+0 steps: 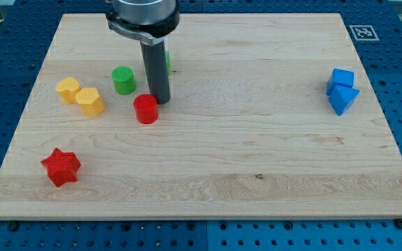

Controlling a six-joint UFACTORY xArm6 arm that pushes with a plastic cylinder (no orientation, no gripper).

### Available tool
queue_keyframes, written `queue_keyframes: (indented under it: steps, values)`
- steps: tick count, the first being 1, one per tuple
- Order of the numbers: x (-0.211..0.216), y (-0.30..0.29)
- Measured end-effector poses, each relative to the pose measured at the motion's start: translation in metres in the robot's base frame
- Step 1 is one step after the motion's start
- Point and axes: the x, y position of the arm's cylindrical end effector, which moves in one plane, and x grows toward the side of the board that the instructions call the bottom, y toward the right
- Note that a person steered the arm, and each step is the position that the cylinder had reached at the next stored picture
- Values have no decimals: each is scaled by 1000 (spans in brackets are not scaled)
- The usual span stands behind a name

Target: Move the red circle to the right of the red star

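End effector: straight dark rod, no jaws, holding nothing; my tip (160, 102) rests on the pale wooden worktop (257, 153), just beside the red circle, a short red plastic cylinder (145, 109), on its upper-right side.
Key relation: red circle lies toward the view's lower left of my tip; the red plastic star (61, 166) lies further lower left, well apart.
Judgement: circle needs pushing down to the star's right side.
Arm pose: rod upright, dark housing at the view's top.
Others: green cylinder (123, 79); two yellow blocks (79, 95); two blue blocks (342, 90).
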Motion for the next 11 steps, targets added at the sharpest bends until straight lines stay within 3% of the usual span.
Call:
queue_keyframes:
  steps: [3, 6, 11]
  values:
    - [9, -1]
    - [16, -44]
    - [114, -38]
